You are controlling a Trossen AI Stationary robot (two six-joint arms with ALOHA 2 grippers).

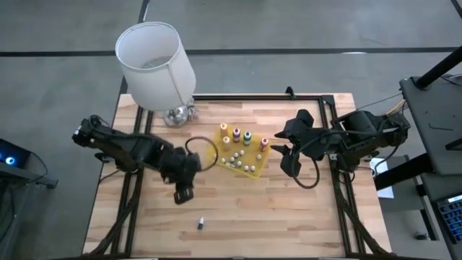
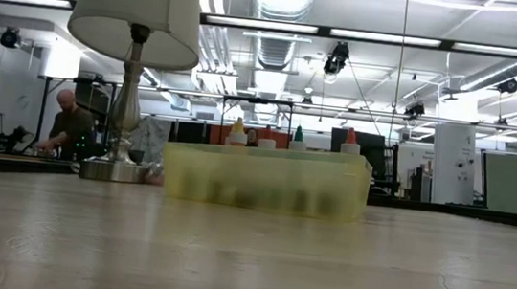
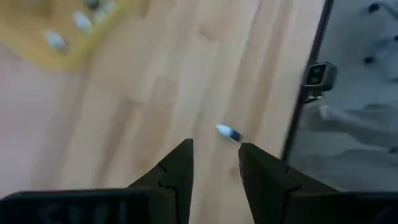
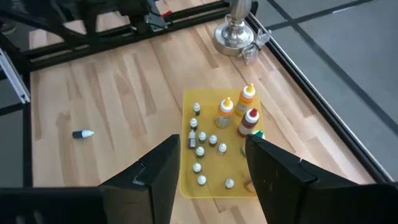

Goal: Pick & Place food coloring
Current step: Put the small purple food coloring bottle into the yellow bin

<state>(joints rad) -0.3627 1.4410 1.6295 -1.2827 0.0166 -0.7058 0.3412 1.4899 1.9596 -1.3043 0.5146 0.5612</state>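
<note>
Table (image 1: pixel 289 217): pale wooden slats inside a dark metal frame, seen from above.
Yellow tray (image 1: pixel 254 170): sits near the table's middle, slightly toward the right and far side, turned at an angle.
Food coloring bottles (image 1: pixel 236 134): five squeeze bottles stand upright along the tray's far edge; from table height, yellow, red, green and orange tips show above the tray wall (image 2: pixel 264 179).
Small vials (image 1: pixel 238 160): many tiny pale-capped vials stand in the tray, nearer than the bottles.
Stray vial (image 1: pixel 201 224): one tiny vial lies on its side on bare wood, toward the near edge, well apart from the tray.
Left gripper (image 1: pixel 182 193): hovers over the table left of the tray, between tray and stray vial; its fingers stand parted with nothing between them, the stray vial (image 3: pixel 228 132) lying on the wood beyond the tips.
Right gripper (image 1: pixel 290 163): hangs just right of the tray, fingers parted and empty, pointing at the tray (image 4: pixel 236 168).
Lamp (image 1: pixel 155 65): white shade on a silver base, at the far left corner.
Person (image 2: pixel 68 125): in the room beyond, far left.
</note>
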